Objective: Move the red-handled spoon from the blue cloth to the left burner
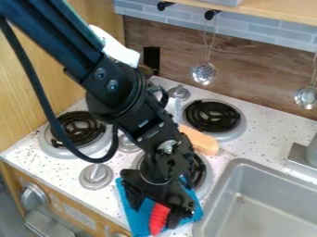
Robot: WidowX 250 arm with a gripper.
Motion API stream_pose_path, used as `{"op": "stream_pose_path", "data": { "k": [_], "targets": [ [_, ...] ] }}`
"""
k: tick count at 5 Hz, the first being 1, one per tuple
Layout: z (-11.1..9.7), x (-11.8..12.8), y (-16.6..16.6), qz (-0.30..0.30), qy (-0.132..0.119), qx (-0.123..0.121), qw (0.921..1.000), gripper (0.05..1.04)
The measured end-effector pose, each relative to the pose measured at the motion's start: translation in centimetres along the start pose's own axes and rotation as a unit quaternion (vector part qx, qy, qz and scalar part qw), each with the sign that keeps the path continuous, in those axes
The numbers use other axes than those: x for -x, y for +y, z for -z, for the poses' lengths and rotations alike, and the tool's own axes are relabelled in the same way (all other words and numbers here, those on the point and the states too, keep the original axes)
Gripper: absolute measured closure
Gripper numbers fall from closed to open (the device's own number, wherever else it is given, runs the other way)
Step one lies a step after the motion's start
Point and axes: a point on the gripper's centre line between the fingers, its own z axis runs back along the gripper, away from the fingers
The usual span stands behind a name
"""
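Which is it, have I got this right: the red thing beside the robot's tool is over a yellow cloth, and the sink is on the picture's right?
Not quite: the cloth is blue, not yellow, as the camera view shows. The red thing is beside the tool, and the sink is on the right.

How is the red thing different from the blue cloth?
The red thing is narrow, while the blue cloth is wider. The red thing has ridges, but the blue cloth looks mostly flat and spread out. Both are brightly colored and right by the gripper.
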Motion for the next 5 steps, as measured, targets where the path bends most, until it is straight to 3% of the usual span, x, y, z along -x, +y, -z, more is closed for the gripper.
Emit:
{"op": "stream_pose_path", "data": {
  "k": [1,2,3,4,5],
  "targets": [
    [0.3,-0.6,-0.4,-0.004,0.004,0.002,1.0,0.105],
    [0.7,-0.9,-0.6,-0.007,0.008,0.0,0.9999,0.226],
    [1.2,-1.2,-0.7,-0.015,0.013,-0.006,0.9998,0.515],
    [1.3,-1.2,-0.6,-0.021,0.015,-0.012,0.9996,0.614],
    [1.3,-1.1,-0.6,-0.012,0.018,-0.011,0.9997,0.615]
  ]
}}
